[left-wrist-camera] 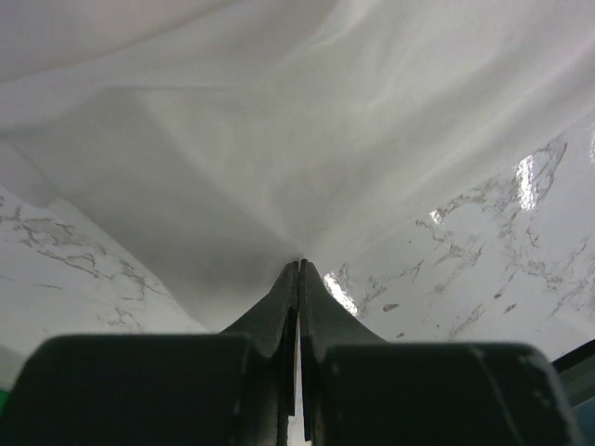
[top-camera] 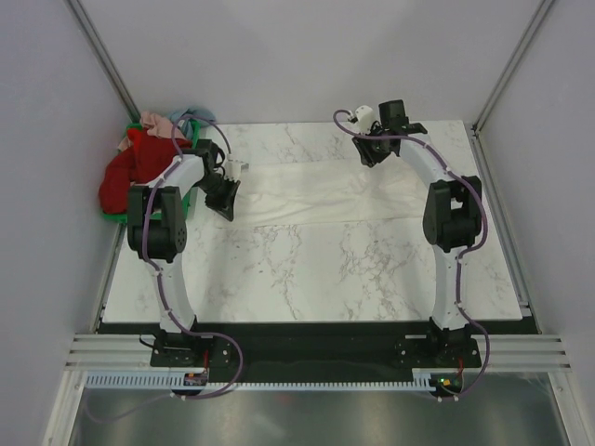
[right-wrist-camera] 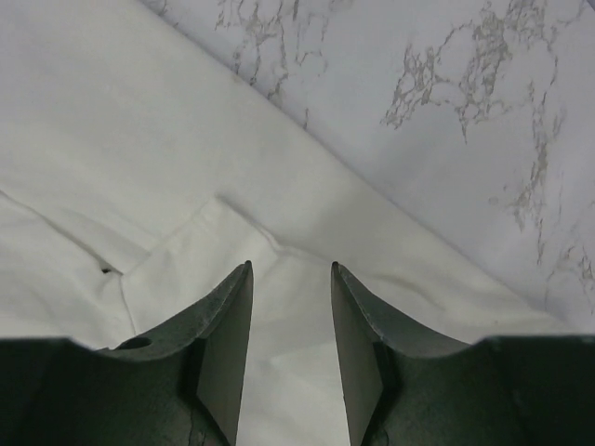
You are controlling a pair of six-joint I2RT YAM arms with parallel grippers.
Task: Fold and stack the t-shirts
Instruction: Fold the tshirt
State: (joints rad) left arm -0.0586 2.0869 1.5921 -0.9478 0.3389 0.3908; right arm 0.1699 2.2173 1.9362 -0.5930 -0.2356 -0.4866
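Note:
A cream-white t-shirt (top-camera: 316,190) lies spread across the far half of the marble table. My left gripper (top-camera: 226,204) is at the shirt's left edge. In the left wrist view it (left-wrist-camera: 299,264) is shut on a pinch of the white t-shirt (left-wrist-camera: 279,139), and the cloth rises in a tent from the tips. My right gripper (top-camera: 368,156) is over the shirt's far right part. In the right wrist view it (right-wrist-camera: 291,268) stands open just above the white t-shirt (right-wrist-camera: 139,139), near a folded hem edge, with nothing between the fingers.
A green crate (top-camera: 115,218) stands at the table's far left corner. It holds a red shirt (top-camera: 121,177), a pink one (top-camera: 153,121) and a pale blue one (top-camera: 191,115). Bare marble (top-camera: 325,269) lies between the shirt and the arm bases. Grey walls close in both sides.

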